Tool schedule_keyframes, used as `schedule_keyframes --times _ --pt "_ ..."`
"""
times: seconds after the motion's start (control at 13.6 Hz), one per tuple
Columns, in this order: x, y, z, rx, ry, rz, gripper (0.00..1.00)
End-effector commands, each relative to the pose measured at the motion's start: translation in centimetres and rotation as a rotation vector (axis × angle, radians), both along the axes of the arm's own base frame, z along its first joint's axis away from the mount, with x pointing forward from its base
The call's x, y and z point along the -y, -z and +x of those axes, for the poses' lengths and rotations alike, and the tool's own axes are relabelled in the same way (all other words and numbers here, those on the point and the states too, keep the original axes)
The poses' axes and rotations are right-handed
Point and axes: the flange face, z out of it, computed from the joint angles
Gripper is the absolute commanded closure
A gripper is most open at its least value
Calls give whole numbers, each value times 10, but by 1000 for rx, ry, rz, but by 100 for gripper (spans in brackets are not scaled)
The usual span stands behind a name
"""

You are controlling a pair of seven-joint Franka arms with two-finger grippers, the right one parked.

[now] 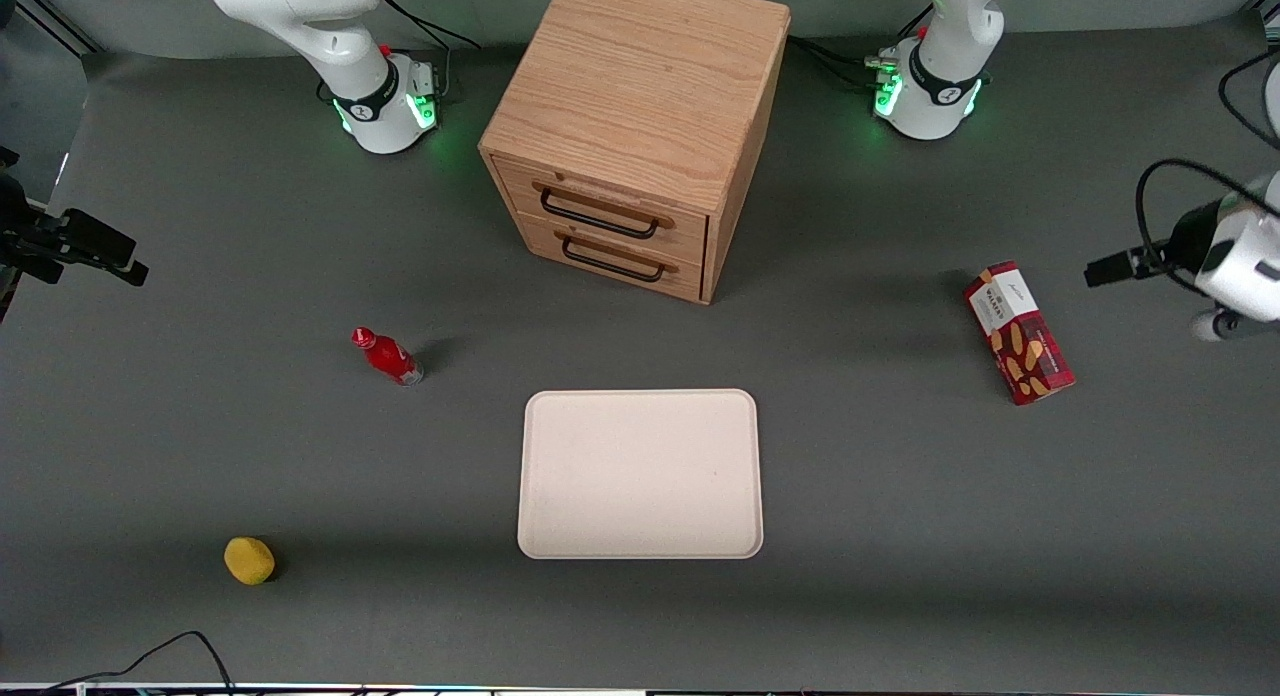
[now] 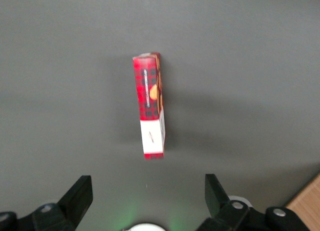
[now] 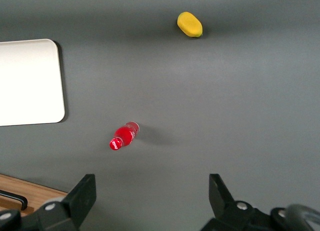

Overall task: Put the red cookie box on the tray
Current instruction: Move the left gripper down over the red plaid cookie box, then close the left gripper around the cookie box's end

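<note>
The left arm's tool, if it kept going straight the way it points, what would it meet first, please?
Probably the red cookie box, which lies ahead of the open tool on the grey table; depth is unclear.

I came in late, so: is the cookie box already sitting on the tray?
No, the red cookie box rests on the table toward the working arm's end, apart from the tray, with the open gripper above it.

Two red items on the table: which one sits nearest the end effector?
The red cookie box, tartan with cookie pictures, near the open end effector. The small red bottle stands toward the parked arm's end.
</note>
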Motion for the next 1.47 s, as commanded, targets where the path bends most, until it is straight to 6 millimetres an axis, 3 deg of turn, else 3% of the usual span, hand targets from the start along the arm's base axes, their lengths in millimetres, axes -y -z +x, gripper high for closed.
schedule_keyframes --times 0.0,0.37,0.59,0.81,0.96,1.4 --pt "-12 46 7 35 -35 -13 0" --pt "-33 138 30 61 -146 -64 0" --pt "-35 180 17 92 -178 -48 0" --pt "-35 205 -12 143 -185 -36 0" --pt "-33 211 -31 166 -187 -34 0" --pt "-28 225 -63 187 -189 -28 1"
